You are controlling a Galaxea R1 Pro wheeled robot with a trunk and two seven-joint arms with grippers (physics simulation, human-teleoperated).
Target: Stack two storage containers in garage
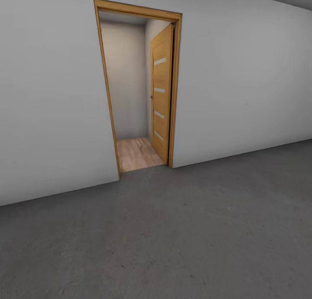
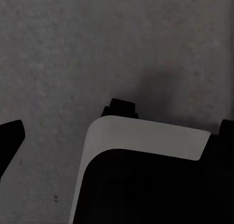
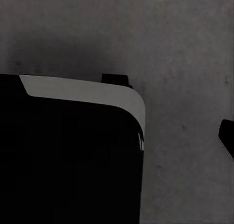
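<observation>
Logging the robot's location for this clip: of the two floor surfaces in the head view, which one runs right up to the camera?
The dark grey concrete floor; it spreads across the foreground on this side of the doorway. The light wood plank floor lies beyond the threshold, beside the open orange door.

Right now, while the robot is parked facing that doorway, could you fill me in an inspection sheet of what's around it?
Surface: dark grey speckled concrete floor, bare in the head view; the wrist views look down on the same concrete.
Job's things: nothing seen.
Clutter: nothing seen.
Grippers: cannot tell whether open or shut; the wrist views show dark robot body parts with a pale edge, plus dark tips at the frame edges.
Cables: nothing seen.
Surroundings: plain pale grey wall; orange wooden door frame; orange door with four glass slits, swung open away from the robot; light wood plank floor beyond the threshold, in a narrow space with pale walls.
</observation>
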